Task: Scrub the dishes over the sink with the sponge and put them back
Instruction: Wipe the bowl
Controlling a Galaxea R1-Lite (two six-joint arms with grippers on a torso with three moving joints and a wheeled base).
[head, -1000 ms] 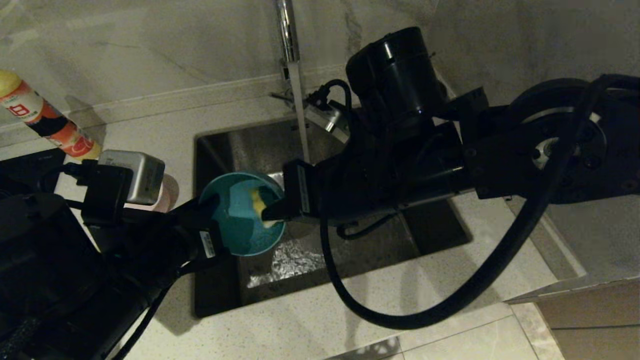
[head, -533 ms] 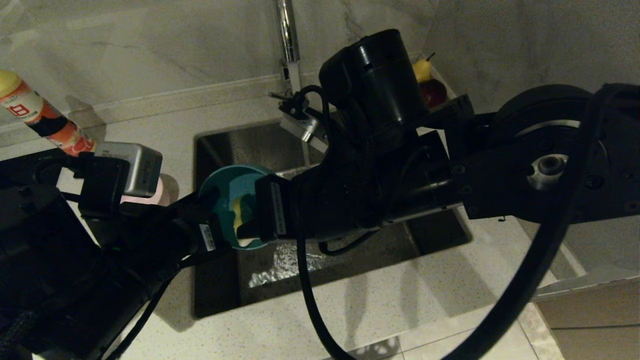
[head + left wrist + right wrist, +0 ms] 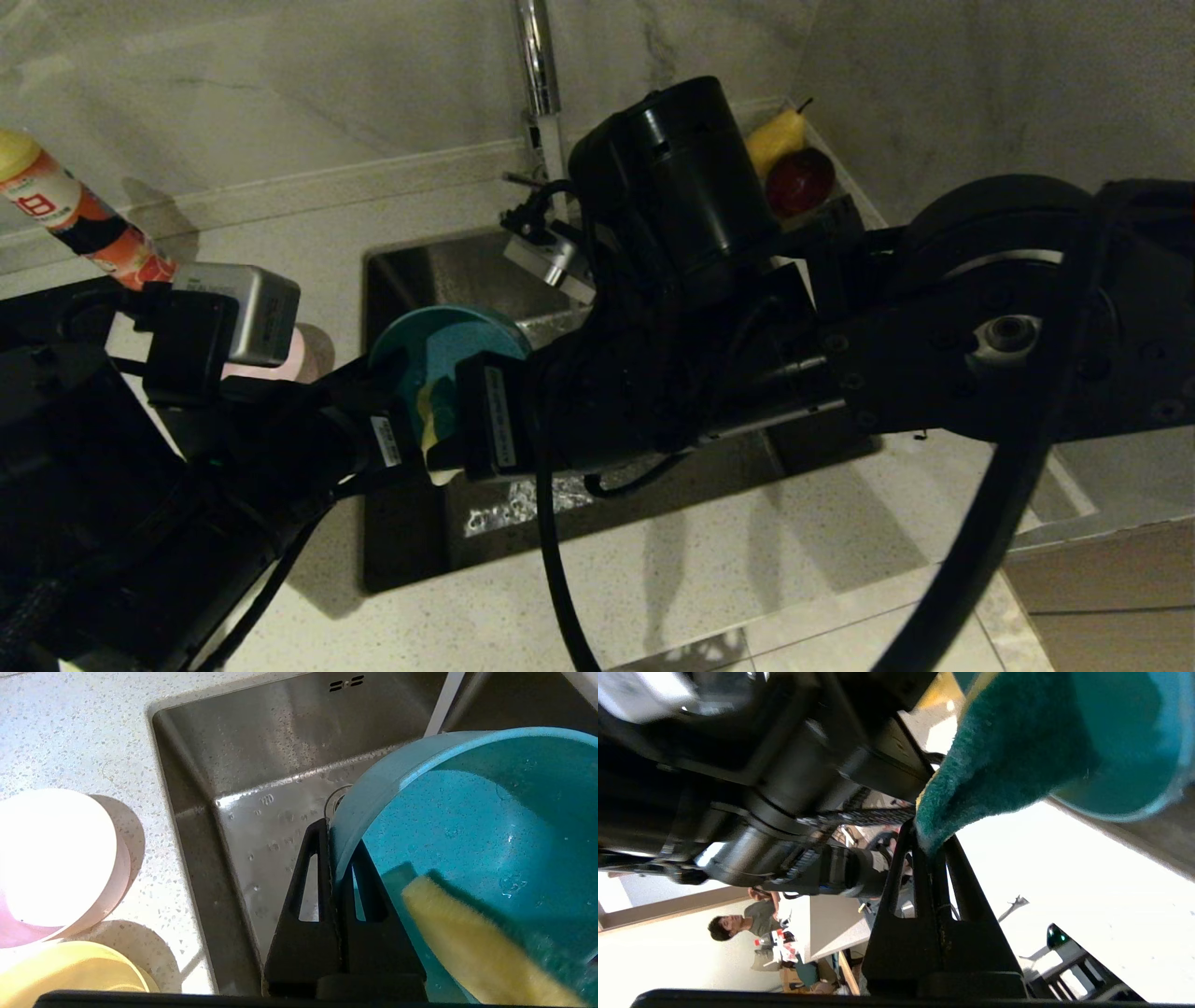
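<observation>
The sponge [image 3: 431, 422] has been dragged across the inside of the blue bowl [image 3: 439, 359] over the last second, from the bowl's sink-side edge toward the rim nearest the left arm, and the right arm has swung with it, uncovering the fruit dish [image 3: 792, 159] at the back corner. Scrubbing of this bowl is judged to be mid-stroke, not finished.

The bowl is held tilted over the sink [image 3: 411, 271] by the left gripper [image 3: 334, 858], its fingers pinched on the rim, one inside and one outside. The sponge is pinched between the pressed-together fingers of the right gripper [image 3: 930, 851], green face against the bowl wall, yellow body showing in the left wrist view.

The pink bowl [image 3: 51, 868] and the yellow bowl [image 3: 70, 970] are seen on the counter [image 3: 70, 732] just beside the sink's left edge, close together, apparently overlapping; whether they are washed cannot be told.

The counter is pale speckled stone, with a marble-look wall behind. Water droplets are seen on the steel basin; a chrome faucet [image 3: 537, 65] stands at the back. A bottle [image 3: 79, 229] with an orange label leans at the far left.
</observation>
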